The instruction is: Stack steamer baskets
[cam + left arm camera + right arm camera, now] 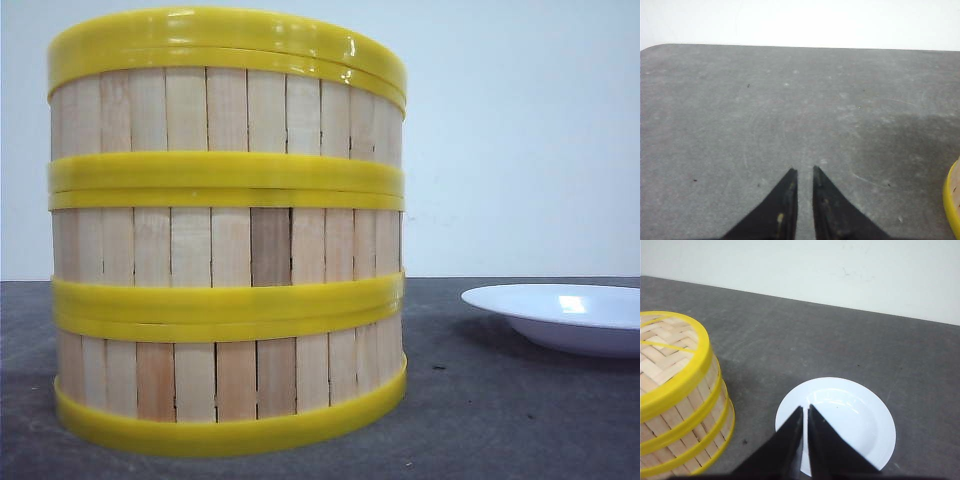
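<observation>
Steamer baskets [228, 235] stand stacked three high, apparently finished; right gripper [805, 412] hangs nearly closed and empty above the white plate [865, 425], baskets beside it. Left gripper [805, 175], also nearly closed and empty, hovers over bare table [790, 100].

- White plate [570, 315]: cut off at the front view's right edge.
- Steamer baskets [675, 405]: stack cropped at the right wrist view's lower left; only a yellow rim sliver shows in the left wrist view.
</observation>
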Robot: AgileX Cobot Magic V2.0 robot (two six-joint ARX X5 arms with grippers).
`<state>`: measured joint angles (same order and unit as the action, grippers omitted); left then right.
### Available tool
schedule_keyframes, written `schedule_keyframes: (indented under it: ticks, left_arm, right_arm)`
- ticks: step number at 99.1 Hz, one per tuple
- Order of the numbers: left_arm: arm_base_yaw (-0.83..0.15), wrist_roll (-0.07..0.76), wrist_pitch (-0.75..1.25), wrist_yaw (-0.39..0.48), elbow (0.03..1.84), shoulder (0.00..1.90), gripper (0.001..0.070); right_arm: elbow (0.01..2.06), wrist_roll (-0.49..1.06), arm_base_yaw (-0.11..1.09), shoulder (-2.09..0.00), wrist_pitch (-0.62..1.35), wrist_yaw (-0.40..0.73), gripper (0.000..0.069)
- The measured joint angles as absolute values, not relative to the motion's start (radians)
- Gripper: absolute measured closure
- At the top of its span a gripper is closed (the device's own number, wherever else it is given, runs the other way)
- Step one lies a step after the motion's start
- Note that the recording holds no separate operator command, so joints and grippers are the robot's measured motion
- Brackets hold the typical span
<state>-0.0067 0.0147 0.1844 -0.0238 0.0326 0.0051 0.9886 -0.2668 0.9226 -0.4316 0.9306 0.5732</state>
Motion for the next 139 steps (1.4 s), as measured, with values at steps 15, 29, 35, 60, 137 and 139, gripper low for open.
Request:
schedule_keyframes:
  ticks: [15,29,35,60,137,139]
  left_arm:
    - [-0.007,0.015,0.184,-0.024,0.033,0.005,0.0681]
    - [-0.007,0.015,0.184,-0.023,0.033,0.005,0.0681]
    - [-0.007,0.015,0.184,-0.024,0.033,0.005,0.0681]
    - [-0.007,0.015,0.184,-0.024,0.033,0.005,0.0681]
    - [-0.007,0.015,0.184,-0.024,0.033,0.005,0.0681]
    - [-0.007,0.015,0.184,-0.024,0.033,0.005,0.0681]
  right_arm:
    - [0.989,-0.267,0.923,-0.432,0.931,0.573,0.0682]
    - [0.989,-0.267,0.923,-0.432,0.931,0.573,0.0682]
    - [0.989,-0.267,0.923,-0.432,0.931,0.573,0.0682]
    - [0.989,-0.258,0.923,-0.432,0.931,0.576,0.0682]
    - [0.912,0.045,0.385,-0.418,0.653,0.313,0.0682]
    - [0.900,0.050,0.353,-0.417,0.641,0.305,0.0682]
